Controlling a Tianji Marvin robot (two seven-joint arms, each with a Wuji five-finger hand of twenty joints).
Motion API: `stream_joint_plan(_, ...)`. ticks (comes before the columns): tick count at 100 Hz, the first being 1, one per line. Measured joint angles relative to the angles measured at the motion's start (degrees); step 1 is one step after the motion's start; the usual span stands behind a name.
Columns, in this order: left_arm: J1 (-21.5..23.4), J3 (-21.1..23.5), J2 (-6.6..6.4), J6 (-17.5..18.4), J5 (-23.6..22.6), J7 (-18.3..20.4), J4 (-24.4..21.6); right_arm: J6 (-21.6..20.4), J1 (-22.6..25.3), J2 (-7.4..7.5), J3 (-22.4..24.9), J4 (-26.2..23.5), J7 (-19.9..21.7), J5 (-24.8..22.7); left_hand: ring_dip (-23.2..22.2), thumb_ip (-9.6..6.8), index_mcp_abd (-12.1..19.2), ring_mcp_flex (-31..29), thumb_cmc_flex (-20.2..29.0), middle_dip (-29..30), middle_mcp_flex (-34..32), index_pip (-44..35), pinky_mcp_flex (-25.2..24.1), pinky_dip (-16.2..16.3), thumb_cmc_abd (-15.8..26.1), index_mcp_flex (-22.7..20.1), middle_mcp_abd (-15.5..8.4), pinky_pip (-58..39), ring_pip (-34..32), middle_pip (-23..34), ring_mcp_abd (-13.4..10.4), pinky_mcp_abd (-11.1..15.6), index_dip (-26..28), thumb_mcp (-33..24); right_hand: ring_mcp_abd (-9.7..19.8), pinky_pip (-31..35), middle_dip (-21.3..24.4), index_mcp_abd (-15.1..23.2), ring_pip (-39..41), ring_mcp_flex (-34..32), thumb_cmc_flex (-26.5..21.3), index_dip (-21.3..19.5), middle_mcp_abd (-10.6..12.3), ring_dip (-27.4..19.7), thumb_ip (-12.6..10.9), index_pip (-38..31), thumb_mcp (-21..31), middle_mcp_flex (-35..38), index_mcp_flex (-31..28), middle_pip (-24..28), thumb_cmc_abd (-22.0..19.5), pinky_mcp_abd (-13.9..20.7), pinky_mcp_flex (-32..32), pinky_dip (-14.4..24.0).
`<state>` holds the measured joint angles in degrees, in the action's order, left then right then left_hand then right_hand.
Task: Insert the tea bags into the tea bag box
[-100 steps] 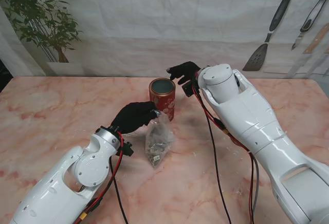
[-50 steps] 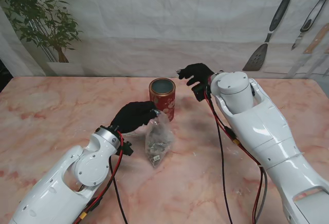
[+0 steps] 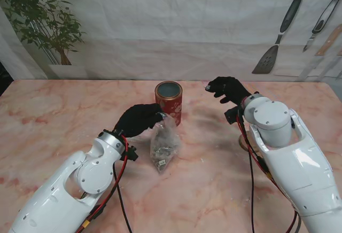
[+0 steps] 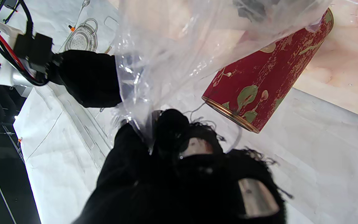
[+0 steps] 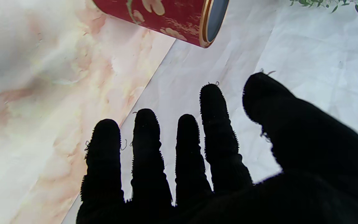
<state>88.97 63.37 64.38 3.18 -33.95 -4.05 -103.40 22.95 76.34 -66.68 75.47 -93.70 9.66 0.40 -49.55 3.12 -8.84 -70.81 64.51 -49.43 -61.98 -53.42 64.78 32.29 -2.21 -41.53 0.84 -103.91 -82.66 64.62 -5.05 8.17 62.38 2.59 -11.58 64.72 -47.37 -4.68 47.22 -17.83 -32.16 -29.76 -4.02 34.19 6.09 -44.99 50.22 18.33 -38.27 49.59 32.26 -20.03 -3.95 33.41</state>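
Currently:
- Left hand (image 3: 138,119): pinched on a clear bag (image 3: 163,146) hanging above the desk (image 3: 53,110).
- Red tin (image 3: 169,102): upright, open, touching the bag.
- Right hand (image 3: 228,89): fingers spread, empty, right of the tin.

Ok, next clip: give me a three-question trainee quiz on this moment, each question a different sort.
1. True or false: the left robot hand is pinching the top of the clear plastic bag.
2. Multiple choice: the red tea tin is (A) lying on its side, (B) standing upright with its mouth open, (C) standing upright with a lid on.
3. Fill in: the right robot hand has its fingers spread and holds ____.

Key
1. True: in the left wrist view the fingers close on the bag's gathered top.
2. B: the stand view looks down into the open mouth.
3. Nothing: it is open, on my right of the tin and apart from it.
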Motion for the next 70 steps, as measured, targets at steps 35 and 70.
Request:
stream_joint_plan(35,0.63,0.68,0.07,-0.18,0.40,-0.85,-0.69,-9.47,11.01,2.40,6.71,-7.90,4.24,-2.60,0.00,0.00,0.00,0.00,0.00,0.00,0.00,0.00,0.00,0.00,0.00,0.00,0.00,0.00,0.00,0.00,0.00,0.00,0.00,0.00,0.92,-7.86,5.18,4.25,-12.44,0.11,0.78,-1.91,1.19,-5.85,0.01,8.47,0.56,-4.06,8.01,-7.31,2.66,-0.02,1.38,-3.59)
stream_joint_plan(70,1.84,2.20,0.04,-0.80,-0.57,-0.86,-1.90,-22.32,21.09,2.81,10.76,-9.79,-0.16,-4.83,0.00,0.00,0.00,0.00,0.00,0.00,0.00,0.00,0.00,0.00,0.00,0.00,0.00,0.00,0.00,0.00,0.00,0.00,-0.01,0.00,3.38,-15.49,12.03,4.93,-24.60,0.66,1.17,-1.00,0.25,-11.40,0.01,13.27,0.39,-4.12,9.54,-15.45,2.66,1.64,2.61,-6.93)
